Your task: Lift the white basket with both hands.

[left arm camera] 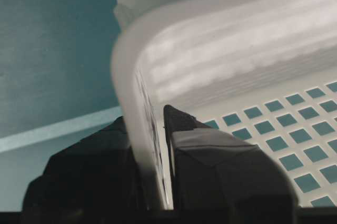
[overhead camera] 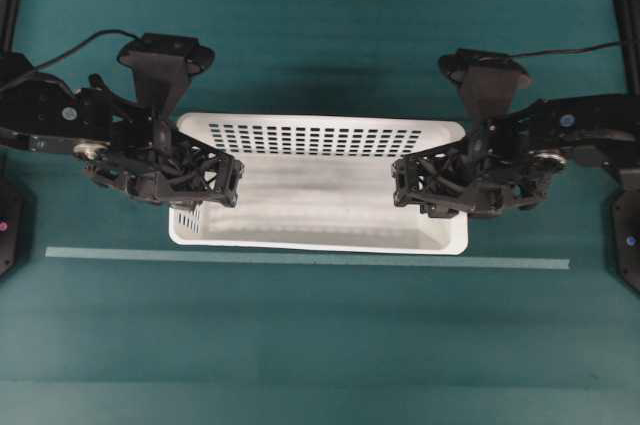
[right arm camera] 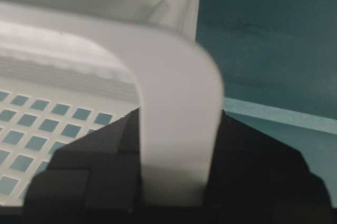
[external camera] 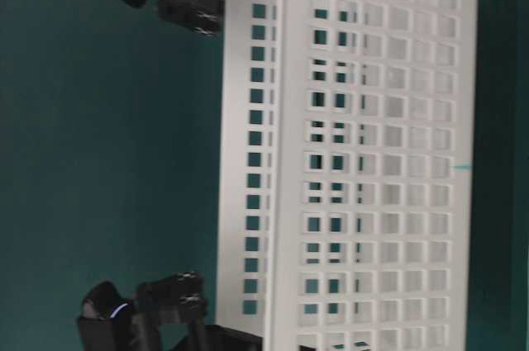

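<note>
White basket (overhead camera: 330,200): I see it at the middle of the green table (overhead camera: 320,345), just behind a pale tape line (overhead camera: 300,258). Contents: nothing visible on its solid floor; slotted walls show green through. Left gripper (overhead camera: 232,180): clamped on the basket's left end wall, one finger (left arm camera: 210,171) inside, the other outside the rim. Right gripper (overhead camera: 400,183): clamped likewise on the right end rim, fingers either side. Whether the basket touches the table, I cannot tell.
</note>
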You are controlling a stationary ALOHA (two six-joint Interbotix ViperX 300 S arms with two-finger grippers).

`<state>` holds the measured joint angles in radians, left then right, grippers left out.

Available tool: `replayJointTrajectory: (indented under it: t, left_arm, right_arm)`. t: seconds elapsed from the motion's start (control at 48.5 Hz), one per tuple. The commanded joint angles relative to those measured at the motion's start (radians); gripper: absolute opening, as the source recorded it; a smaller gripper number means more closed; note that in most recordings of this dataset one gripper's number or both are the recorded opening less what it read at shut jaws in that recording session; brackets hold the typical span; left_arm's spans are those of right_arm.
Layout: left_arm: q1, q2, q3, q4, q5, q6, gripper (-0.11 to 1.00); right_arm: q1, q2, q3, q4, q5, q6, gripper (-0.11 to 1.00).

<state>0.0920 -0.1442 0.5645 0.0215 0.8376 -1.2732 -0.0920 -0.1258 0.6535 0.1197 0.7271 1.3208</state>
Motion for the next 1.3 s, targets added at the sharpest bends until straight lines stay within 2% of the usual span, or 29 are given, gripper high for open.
replayJointTrajectory:
  t: [0.0,0.454,0.763,0.97,1.279]
  left_arm:
    - [0.002,0.021,-0.003,0.009,-0.034,0.003,0.06]
    - [0.0,0.058,0.003,0.008,-0.061,0.002,0.05]
    - [-0.011,0.058,0.035,0.008,-0.084,-0.066,0.01]
    - [-0.015,0.06,0.055,0.008,-0.143,-0.074,0.01]
    - [-0.015,0.061,0.06,0.008,-0.149,-0.081,0.01]
  right_arm:
    - [0.02,0.035,-0.009,0.003,-0.012,-0.017,0.18]
    - [0.015,0.067,-0.002,0.006,-0.017,-0.032,0.18]
    - [0.005,0.08,-0.002,0.005,-0.032,-0.037,0.18]
    - [-0.005,0.08,-0.002,0.005,-0.028,-0.037,0.18]
    - [-0.005,0.083,0.0,0.005,-0.025,-0.037,0.18]
